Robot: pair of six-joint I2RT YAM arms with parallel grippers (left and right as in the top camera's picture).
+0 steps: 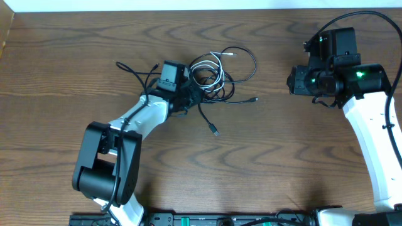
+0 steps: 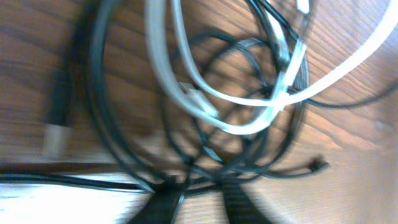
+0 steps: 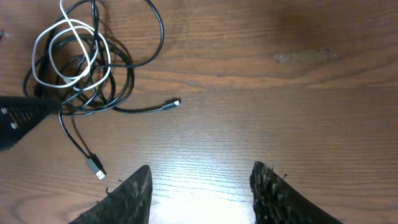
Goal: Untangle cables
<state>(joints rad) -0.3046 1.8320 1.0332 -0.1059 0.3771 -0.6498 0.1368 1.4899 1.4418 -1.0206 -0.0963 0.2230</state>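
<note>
several cables (image 1: 213, 78), black looped with one white; right pincer (image 3: 202, 186) wide.

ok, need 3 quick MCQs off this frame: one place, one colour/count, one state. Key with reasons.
1. Where is the cable tangle?
A. next to the left gripper
B. under the right gripper
C. at the table's near edge

2. How many white cables are in the tangle?
A. none
B. one
C. three

3. How do the right gripper's jaws stand?
A. shut on a cable
B. open over bare table
C. shut on a plug

Key: 1 A, the overhead view shows the left arm reaching into the pile, with the right arm far off. 2 B, a single white loop lies among the black cords. 3 B, the right wrist view shows the fingers spread with only wood between them.
</note>
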